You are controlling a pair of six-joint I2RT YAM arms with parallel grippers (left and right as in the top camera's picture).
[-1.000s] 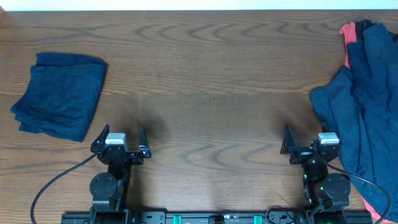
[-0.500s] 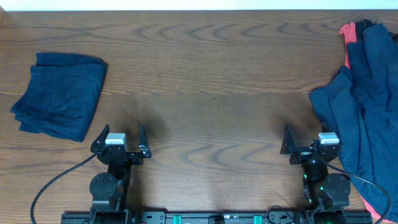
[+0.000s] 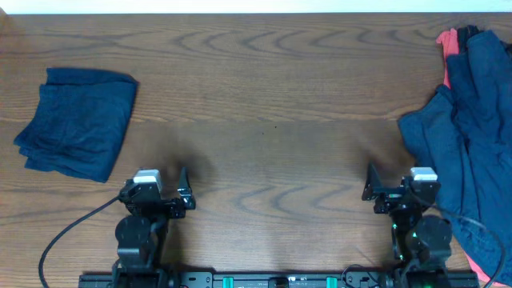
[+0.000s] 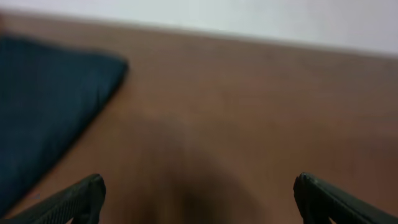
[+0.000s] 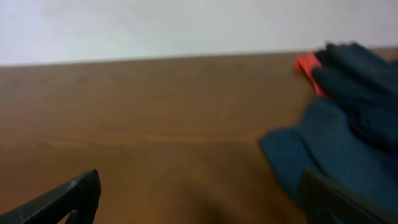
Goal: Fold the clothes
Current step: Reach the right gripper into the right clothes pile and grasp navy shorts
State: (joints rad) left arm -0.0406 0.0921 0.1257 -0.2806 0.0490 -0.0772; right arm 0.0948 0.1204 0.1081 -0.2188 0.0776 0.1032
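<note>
A folded dark navy garment lies at the left of the table; it also shows at the left of the left wrist view. A loose pile of navy clothes lies at the right edge, with a coral-red garment peeking out at its top and a darker garment on top. The pile shows at the right of the right wrist view. My left gripper is open and empty near the front edge, right of the folded garment. My right gripper is open and empty, just left of the pile.
The wooden table stretches between the two garments. A white wall runs behind its far edge. Black cables trail from the arm bases at the front edge.
Both grippers have shifted slightly; the wrist heads have tipped a little. The clothes have not moved.
</note>
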